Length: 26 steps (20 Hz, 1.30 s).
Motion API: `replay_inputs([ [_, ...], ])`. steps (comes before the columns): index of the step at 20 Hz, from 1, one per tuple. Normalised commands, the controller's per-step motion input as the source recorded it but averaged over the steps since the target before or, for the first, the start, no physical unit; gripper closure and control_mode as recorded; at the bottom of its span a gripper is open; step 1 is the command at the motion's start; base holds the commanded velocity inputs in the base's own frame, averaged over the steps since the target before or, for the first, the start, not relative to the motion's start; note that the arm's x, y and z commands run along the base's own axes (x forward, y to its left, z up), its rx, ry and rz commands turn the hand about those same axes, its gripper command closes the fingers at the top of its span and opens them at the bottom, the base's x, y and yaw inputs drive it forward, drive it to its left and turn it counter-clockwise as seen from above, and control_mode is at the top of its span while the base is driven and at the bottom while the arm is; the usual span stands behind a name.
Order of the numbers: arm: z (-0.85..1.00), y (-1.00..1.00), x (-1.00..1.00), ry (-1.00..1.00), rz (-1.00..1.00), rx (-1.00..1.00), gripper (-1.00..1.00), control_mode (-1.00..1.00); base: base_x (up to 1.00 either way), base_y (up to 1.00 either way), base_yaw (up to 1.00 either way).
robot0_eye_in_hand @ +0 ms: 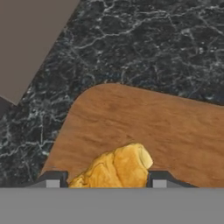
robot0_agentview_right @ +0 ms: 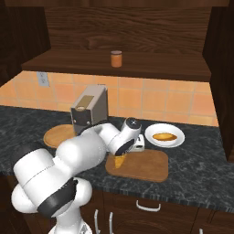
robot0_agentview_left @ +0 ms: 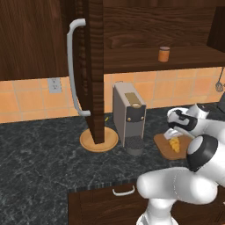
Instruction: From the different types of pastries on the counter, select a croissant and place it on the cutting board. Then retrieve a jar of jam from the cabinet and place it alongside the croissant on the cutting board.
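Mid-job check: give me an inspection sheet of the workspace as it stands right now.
Surface: dark marbled counter.
Job's things: croissant lies on the cutting board, at its left end in the right base view; jar of jam stands upright on the shelf of the cabinet, whose door is open.
Clutter: grey coffee machine; round tan disc beside it; white plate with an oval pastry, behind the board.
Gripper: gripper low over the board, fingers either side of the croissant; contact cannot be told.
Cables: nothing seen.
Surroundings: orange tile wall; wall outlet; drawer handle.
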Motion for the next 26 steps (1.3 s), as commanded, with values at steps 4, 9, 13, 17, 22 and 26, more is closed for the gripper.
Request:
replay_inputs([
  [4, 0.00, -0.06, 0.19, 0.01, 0.00, 0.09, -1.00, -1.00, 0.00, 0.00, 0.00],
  [9, -0.06, -0.35, 0.00, 0.00, 0.00, 0.07, -1.00, -1.00, 0.00, 0.00, 0.00],
  [13, 0.64, -0.09, 0.00, 0.02, 0.00, 0.21, -1.00, -1.00, 0.00, 0.00, 0.00],
  [17, 1.00, 0.07, -0.03, 0.01, 0.00, 0.24, -1.00, -1.00, 0.00, 0.00, 0.00],
  [22, 0.91, -0.04, -0.79, -0.17, -0.06, 0.20, -1.00, -1.00, 0.00, 0.00, 0.00],
  [26, 0.71, -0.08, -1.00, -0.33, -0.25, 0.22, -1.00, -1.00, 0.00, 0.00, 0.00],
])
